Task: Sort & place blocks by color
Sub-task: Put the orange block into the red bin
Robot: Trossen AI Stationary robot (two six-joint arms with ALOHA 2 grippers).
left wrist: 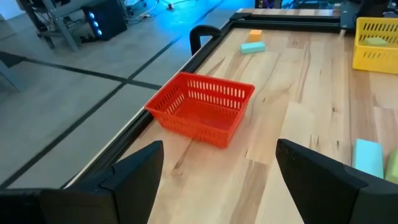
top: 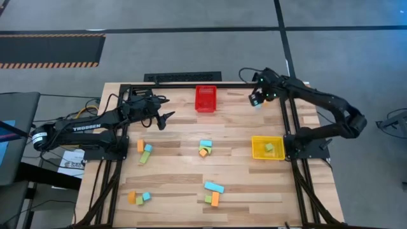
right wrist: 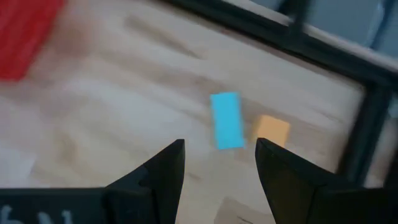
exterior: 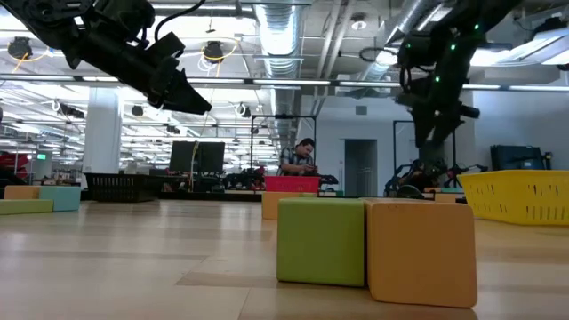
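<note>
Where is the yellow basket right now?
In the high view the yellow basket sits on the table's right side, close against the right arm's base, with a green block inside it. The red basket stands apart, at the far edge.

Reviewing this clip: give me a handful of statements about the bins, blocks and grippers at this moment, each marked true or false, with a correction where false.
1. The red mesh plastic bin is empty. True.
2. The yellow mesh plastic bin holds an orange block. False: it holds a light green block.
3. The right gripper is open above a light blue bar block that lies beside a small orange block. True.
4. The left gripper is shut on a block. False: it is open and holds nothing, near the red bin.
5. Every block is already in a bin. False: most lie loose on the wooden table.
</note>
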